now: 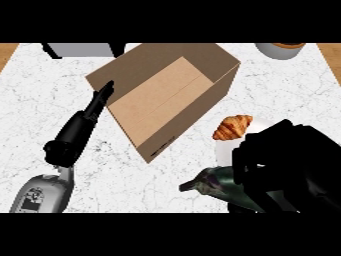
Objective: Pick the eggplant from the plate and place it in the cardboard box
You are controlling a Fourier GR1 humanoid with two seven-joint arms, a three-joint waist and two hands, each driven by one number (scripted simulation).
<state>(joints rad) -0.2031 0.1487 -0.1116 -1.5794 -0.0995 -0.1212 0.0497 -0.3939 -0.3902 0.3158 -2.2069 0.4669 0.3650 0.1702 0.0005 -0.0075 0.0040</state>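
Purple eggplant in right hand (curled)

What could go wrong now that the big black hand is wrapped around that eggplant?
1. The right hand covers most of the eggplant and the plate, so how it is held cannot be seen; it might slip on lifting.
2. The croissant lies right beside the hand and could be knocked off the plate.
3. The cardboard box sits tilted on the counter, and the left hand rests against its edge; a nudge could shift it.
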